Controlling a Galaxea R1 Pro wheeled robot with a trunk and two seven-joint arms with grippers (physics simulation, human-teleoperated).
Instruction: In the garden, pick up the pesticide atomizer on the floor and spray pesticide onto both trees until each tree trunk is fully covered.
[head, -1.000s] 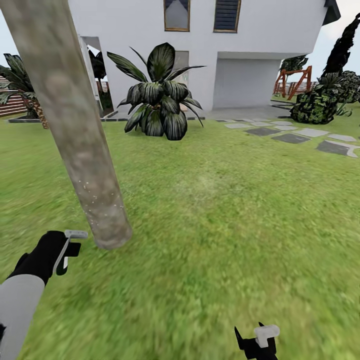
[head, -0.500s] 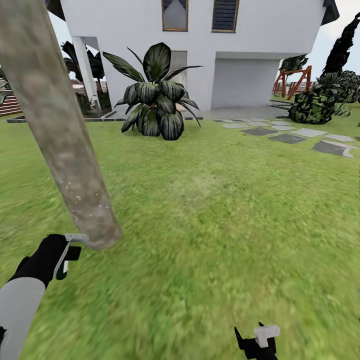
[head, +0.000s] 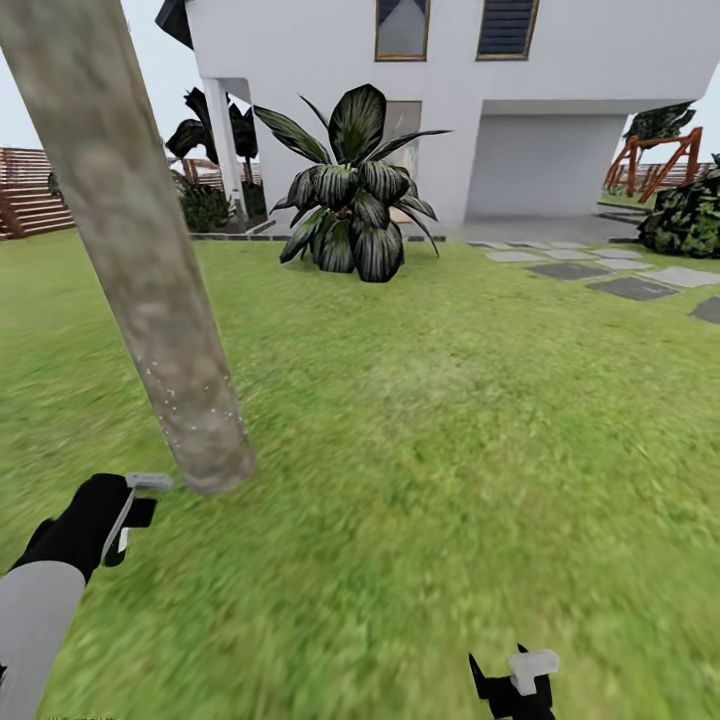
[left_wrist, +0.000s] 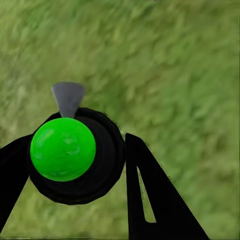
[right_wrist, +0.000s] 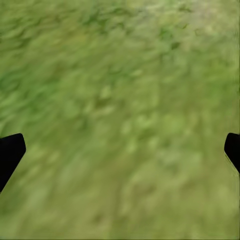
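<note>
Leaning across the left of the head view, the tree trunk (head: 150, 290) rises from the grass floor (head: 430, 430), its mottled beige-grey bark speckled with pale dots near the base. The left gripper (head: 125, 515) sits low, just beside that base. In the left wrist view its black fingers (left_wrist: 150, 195) close around the pesticide atomizer (left_wrist: 75, 152) — a black body with a bright green round cap and a grey nozzle pointing away over the grass. The right gripper (head: 520, 685) hangs at the bottom edge of the head view, well apart from the trunk; its wrist camera shows the fingertips (right_wrist: 10, 152) spread wide with bare grass between them. Beyond stand a broad-leaved dark plant (head: 355, 195), a white house (head: 450, 100), grey stepping stones (head: 600, 270) and a slatted fence (head: 30, 200).
</note>
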